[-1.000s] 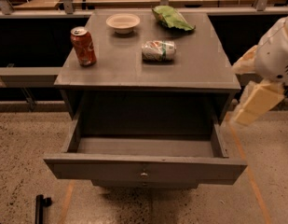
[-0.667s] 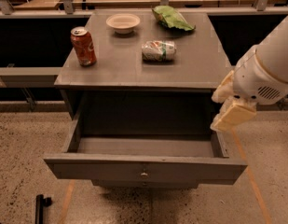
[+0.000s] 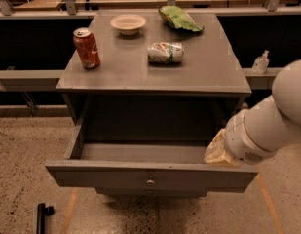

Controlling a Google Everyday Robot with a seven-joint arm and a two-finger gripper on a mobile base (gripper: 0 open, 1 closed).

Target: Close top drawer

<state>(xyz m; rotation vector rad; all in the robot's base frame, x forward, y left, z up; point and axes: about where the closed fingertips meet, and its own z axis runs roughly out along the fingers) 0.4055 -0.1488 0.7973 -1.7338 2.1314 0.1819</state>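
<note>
Standing pulled well out of the grey cabinet: wide, shallow grey wooden top drawer point(image 3: 106, 178), small round metal knob point(image 3: 150, 182) facing the camera. Tan end effector point(image 3: 219, 152) sits at the drawer's right end, just behind the front panel; it is closed. Red soda can point(image 3: 86, 48) upright on worktop point(image 3: 208, 67).

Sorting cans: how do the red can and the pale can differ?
The red can stands upright at the left edge; the pale can lies on its side near the middle. Both sit on the cabinet top. The gripper is beside the right end of the open top drawer.
</note>
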